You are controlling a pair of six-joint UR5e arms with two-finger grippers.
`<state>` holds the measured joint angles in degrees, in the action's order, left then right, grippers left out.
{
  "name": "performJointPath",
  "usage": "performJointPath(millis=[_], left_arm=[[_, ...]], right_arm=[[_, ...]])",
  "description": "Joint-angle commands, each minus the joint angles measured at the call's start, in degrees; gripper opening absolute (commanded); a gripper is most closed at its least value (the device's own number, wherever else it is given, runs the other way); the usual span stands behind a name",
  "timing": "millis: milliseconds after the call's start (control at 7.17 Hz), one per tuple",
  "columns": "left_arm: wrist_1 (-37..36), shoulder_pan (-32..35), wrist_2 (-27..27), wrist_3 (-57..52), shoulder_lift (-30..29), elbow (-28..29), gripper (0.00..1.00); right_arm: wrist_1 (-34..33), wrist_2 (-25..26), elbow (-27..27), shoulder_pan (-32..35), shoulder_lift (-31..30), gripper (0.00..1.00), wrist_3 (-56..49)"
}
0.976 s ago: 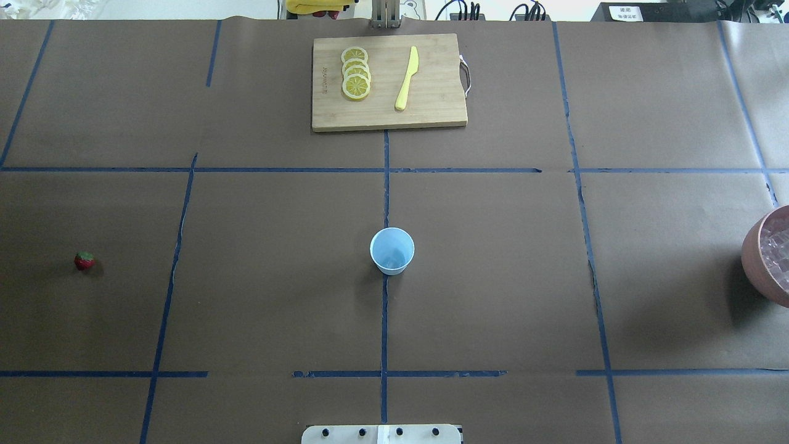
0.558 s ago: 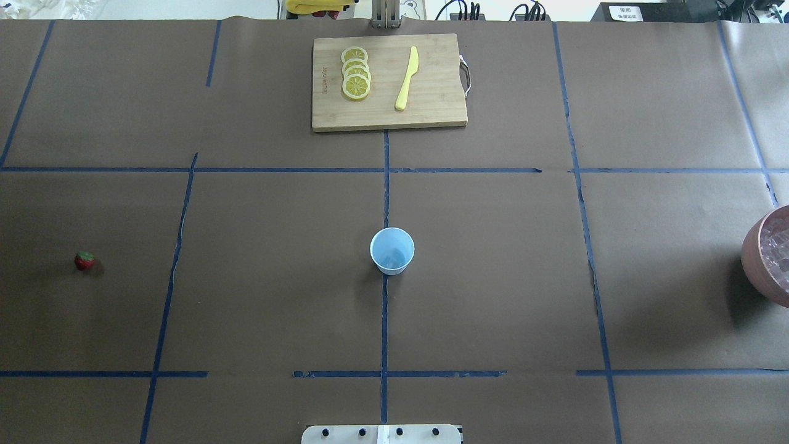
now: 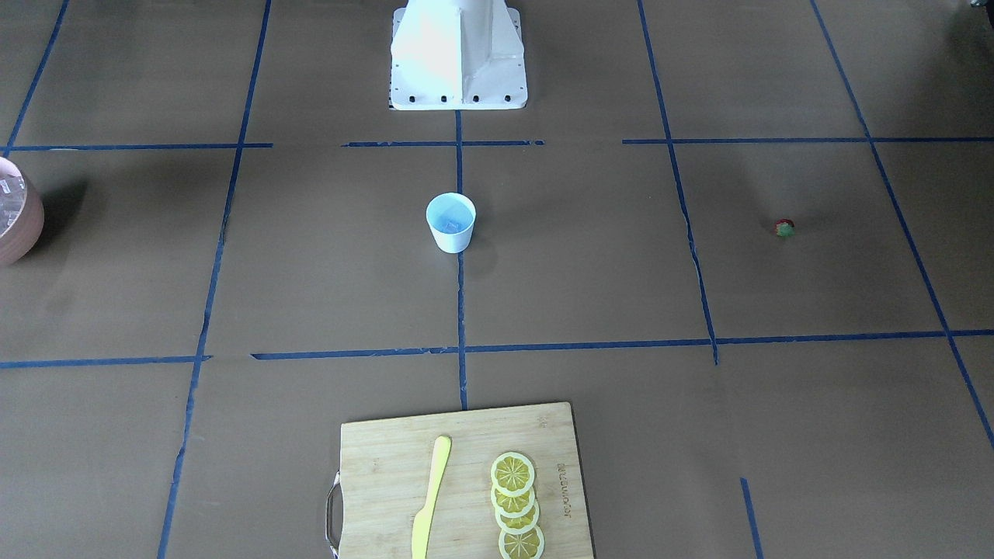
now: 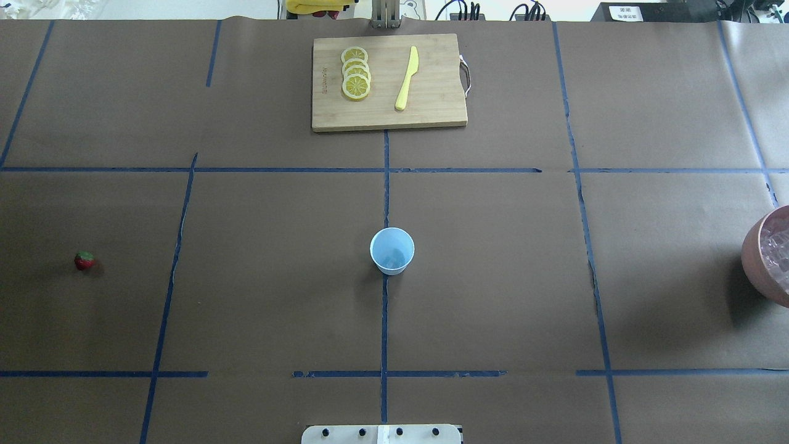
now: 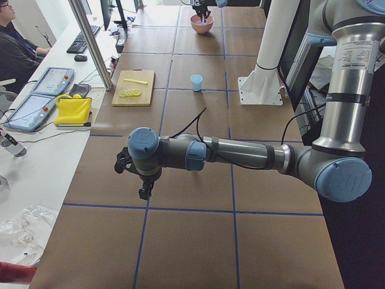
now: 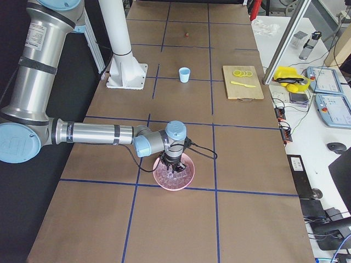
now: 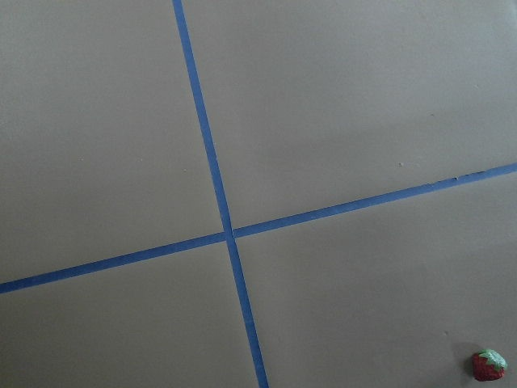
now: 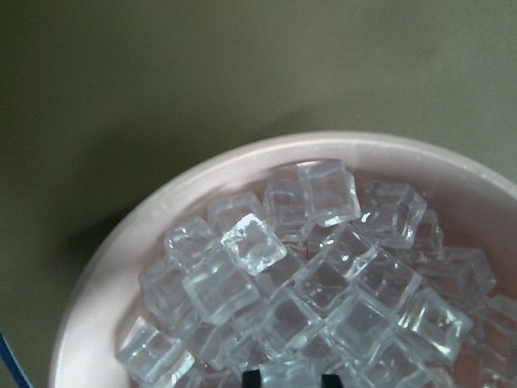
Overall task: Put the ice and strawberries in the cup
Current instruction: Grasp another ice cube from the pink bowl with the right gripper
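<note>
The white cup (image 4: 392, 251) with a pale blue inside stands upright at the table's middle; it also shows in the front view (image 3: 451, 223). The strawberry (image 4: 84, 261) lies alone far to the left, and in the left wrist view (image 7: 489, 365) at the bottom right corner. The ice (image 8: 323, 275) fills the pink bowl (image 4: 764, 271) at the right edge. My right gripper (image 8: 289, 378) is down in the bowl, its dark fingertips (image 8: 252, 377) close on either side of one ice cube. My left gripper (image 5: 144, 192) hangs over bare table; I cannot tell if it is open.
A wooden cutting board (image 4: 389, 82) with lemon slices (image 4: 355, 73) and a yellow knife (image 4: 407, 78) lies at the far middle. Blue tape lines cross the brown table cover. The robot's base plate (image 4: 382, 434) is at the near edge.
</note>
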<state>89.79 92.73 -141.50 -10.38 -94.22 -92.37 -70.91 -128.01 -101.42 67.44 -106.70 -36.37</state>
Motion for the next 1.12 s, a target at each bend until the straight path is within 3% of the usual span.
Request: performJointPath(millis=[0,279,418,976], left_arm=[[-0.1,0.0,0.0,0.0,-0.1,0.0,1.00],[0.0,-0.1,0.0,0.0,-0.1,0.0,1.00],[-0.1,-0.1,0.0,0.0,-0.1,0.1,1.00],[-0.1,-0.2,0.0,0.0,-0.1,0.1,1.00]], right_arm=[[-0.7,-0.7,-2.2,0.1,0.2,0.13,0.5],[-2.6,-2.6,-3.1,1.8,1.7,0.13,1.2],[-8.3,-4.6,-3.3,3.6,5.8,0.06,3.9],[-10.1,-5.3,-10.1,3.3,11.6,0.01,50.1]])
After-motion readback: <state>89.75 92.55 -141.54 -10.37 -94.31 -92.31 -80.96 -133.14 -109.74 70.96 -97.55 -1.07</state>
